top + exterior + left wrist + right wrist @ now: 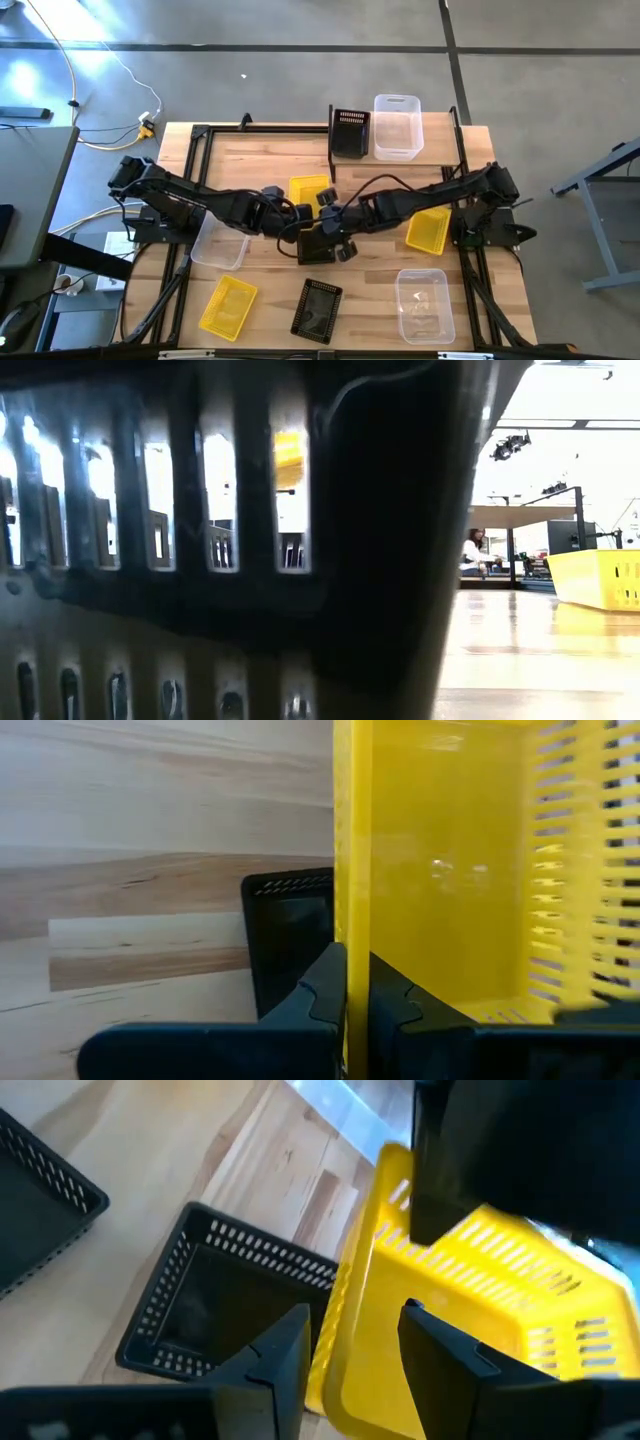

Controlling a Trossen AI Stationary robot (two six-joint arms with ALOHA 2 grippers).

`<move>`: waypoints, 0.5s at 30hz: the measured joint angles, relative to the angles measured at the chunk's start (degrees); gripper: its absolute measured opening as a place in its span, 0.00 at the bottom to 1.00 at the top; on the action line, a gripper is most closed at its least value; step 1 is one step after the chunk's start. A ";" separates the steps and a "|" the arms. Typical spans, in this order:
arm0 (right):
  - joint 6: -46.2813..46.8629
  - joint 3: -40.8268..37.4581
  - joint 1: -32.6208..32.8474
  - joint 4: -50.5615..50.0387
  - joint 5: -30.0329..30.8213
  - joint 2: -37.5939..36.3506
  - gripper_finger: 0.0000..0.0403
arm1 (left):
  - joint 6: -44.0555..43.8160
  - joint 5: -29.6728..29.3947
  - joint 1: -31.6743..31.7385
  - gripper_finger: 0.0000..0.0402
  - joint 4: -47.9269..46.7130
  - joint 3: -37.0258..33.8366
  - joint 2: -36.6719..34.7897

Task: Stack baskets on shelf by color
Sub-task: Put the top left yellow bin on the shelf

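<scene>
My left gripper [290, 213] [357, 995] is at the table's middle, shut on a yellow mesh basket [309, 189] [440, 870]. My right gripper [335, 215] [355, 1345] is open right beside it; its fingers stand on either side of the same yellow basket's wall [345, 1310], and whether they touch cannot be told. A black basket [322, 243] [200, 1300] rests upright on the table just below both grippers. The other baskets lie scattered on the table. The shelf cannot be told apart from the tabletop. My left gripper pinches the yellow basket's side wall at its rim [345, 935], one finger [410, 1005] inside the basket and one [315, 1000] outside. The basket is tipped, its open side still facing upward, and seems lifted off the wood, above the black basket.
At the far edge stand a black basket [350, 132] and a clear tub [397, 126]. A yellow basket [428, 230] and a clear tub [422, 302] are on the right, a black basket [317, 310] near, a yellow basket [228, 305] and a clear tub [220, 242] on the left. A black basket [200, 540] blocks the low view.
</scene>
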 joint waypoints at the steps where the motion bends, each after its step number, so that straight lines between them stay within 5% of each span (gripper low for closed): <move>1: 0.68 0.00 -0.17 -0.27 -0.03 0.00 0.35 | 0.15 0.00 0.00 0.00 0.46 0.00 -0.06; 6: 2.83 0.00 -0.53 -1.42 0.15 0.00 0.31 | 2.12 -0.03 0.09 0.00 2.14 0.00 -0.07; 15: 5.51 0.11 -0.53 -2.19 -0.57 0.00 0.02 | 3.76 -1.33 0.13 0.00 3.39 0.00 -0.02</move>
